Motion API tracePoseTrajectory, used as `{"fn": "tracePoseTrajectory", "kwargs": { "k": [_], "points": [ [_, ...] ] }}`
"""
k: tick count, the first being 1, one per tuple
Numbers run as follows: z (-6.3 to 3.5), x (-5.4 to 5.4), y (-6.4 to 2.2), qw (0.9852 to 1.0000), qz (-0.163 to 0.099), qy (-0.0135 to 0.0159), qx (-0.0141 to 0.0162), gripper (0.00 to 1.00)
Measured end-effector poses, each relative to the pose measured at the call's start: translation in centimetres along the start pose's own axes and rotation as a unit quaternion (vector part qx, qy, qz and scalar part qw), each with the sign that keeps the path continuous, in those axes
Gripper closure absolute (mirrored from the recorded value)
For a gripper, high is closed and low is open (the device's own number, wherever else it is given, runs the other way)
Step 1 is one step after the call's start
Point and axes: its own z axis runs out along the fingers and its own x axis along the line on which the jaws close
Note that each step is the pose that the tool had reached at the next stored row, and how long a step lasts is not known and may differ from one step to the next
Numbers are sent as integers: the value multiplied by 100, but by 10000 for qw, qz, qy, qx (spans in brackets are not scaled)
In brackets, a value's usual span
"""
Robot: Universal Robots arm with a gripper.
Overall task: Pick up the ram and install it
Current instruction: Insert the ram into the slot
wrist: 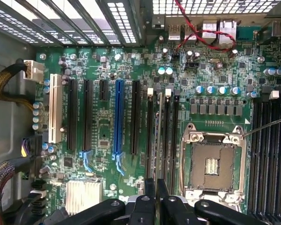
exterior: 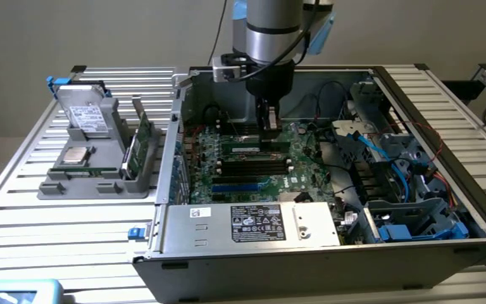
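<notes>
Exterior view: the tool [exterior: 270, 142], nearly closed, reaches down into the open computer case [exterior: 226, 259] on the bench [exterior: 49, 215]. It pinches the ram [exterior: 250, 150], which stands on edge over the motherboard [exterior: 306, 149], long axis parallel to the bench's near edge. Wrist view: the tool [wrist: 156, 185] clamps the ram [wrist: 160, 136], seen edge-on, in line with the black slots [wrist: 149, 131] beside the processor socket [wrist: 210, 164].
</notes>
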Motion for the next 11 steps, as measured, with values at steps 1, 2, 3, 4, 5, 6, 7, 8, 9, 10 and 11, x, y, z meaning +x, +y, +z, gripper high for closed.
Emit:
{"fn": "tracePoseTrajectory", "kwargs": {
  "k": [1, 2, 3, 4, 5, 6, 7, 8, 9, 10, 11],
  "points": [
    [5, 0, 0, 10000, 0, 0, 0, 87],
    [10, 0, 0, 10000, 0, 0, 0, 87],
    [15, 1, 0, 10000, 0, 0, 0, 87],
    [19, 1, 0, 10000, 0, 0, 0, 87],
    [23, 0, 0, 10000, 0, 0, 0, 87],
    [27, 0, 0, 10000, 0, 0, 0, 87],
    [29, 2, 0, 10000, 0, 0, 0, 87],
    [32, 8, 0, 10000, -1, 1, 0, 87],
    [35, 17, 0, 10000, -1, -1, 0, 87],
    [38, 26, 1, 10000, 0, 0, 0, 87],
    [40, 37, 0, 10000, 0, 0, 0, 87]
  ]
}}
